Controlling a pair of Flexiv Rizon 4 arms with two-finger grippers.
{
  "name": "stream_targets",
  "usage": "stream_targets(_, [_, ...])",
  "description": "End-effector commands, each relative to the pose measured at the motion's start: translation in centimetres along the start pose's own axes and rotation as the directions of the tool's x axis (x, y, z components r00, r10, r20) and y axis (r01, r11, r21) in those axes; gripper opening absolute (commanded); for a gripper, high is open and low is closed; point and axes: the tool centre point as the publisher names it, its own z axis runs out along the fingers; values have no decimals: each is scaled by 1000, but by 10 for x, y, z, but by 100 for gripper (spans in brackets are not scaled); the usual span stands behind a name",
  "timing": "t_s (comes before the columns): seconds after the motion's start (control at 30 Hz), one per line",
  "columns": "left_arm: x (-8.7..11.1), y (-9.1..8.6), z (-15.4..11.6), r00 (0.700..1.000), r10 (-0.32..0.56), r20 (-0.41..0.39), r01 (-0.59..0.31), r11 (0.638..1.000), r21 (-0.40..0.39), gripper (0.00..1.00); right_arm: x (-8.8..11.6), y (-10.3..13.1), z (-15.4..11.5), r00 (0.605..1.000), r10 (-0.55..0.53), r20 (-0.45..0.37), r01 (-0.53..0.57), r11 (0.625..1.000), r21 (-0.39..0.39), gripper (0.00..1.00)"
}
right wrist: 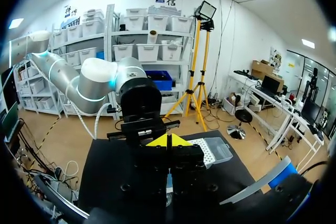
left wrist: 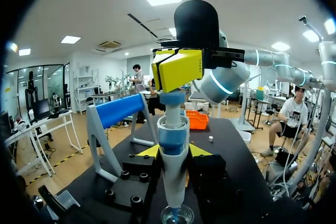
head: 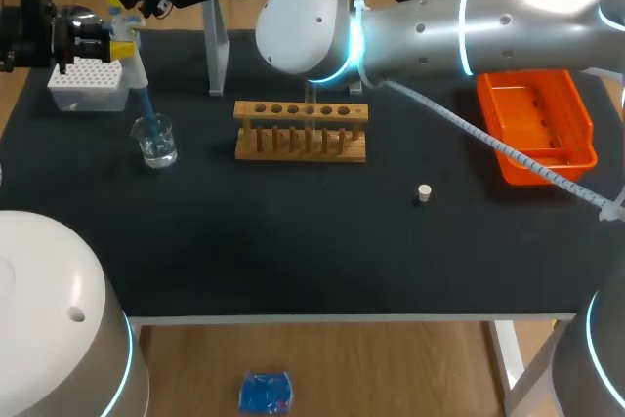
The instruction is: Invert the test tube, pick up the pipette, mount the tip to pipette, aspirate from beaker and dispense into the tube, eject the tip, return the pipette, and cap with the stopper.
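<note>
Pipette [left wrist: 173,179] is clamped in the left gripper [left wrist: 174,151], over the beaker. Long axis near vertical, nose down. Right gripper [right wrist: 168,141] is closed on nothing, fingertips sitting on the pipette's top end. Beaker [head: 156,142] holds the blue tip [head: 146,111]. Aspirating, I'd say: tip stays submerged, ease pressure off slowly, no tilt.

The black table [head: 293,251] bears a wooden rack [head: 301,131]; from it, a beaker [head: 155,142] stands at nine o'clock, tip box [head: 90,85] at ten, orange tray [head: 532,109] at three, stopper [head: 424,192] at four
</note>
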Motion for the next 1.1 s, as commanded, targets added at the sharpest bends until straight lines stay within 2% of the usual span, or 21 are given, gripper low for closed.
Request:
stream_targets(0.03, [1, -4, 0, 1000, 1, 2, -1, 1000, -2, 0, -1, -4, 1, 1000, 2, 4, -2, 1000, 10, 0])
stream_targets(0.7, [1, -4, 0, 1000, 1, 2, -1, 1000, -2, 0, 3, -24, 1, 1000, 19, 6, -19, 999, 28, 0])
stream_targets(1.1, [1, -4, 0, 1000, 1, 2, -1, 1000, -2, 0, 4, -11, -5, 1000, -1, 9, 1, 1000, 15, 0])
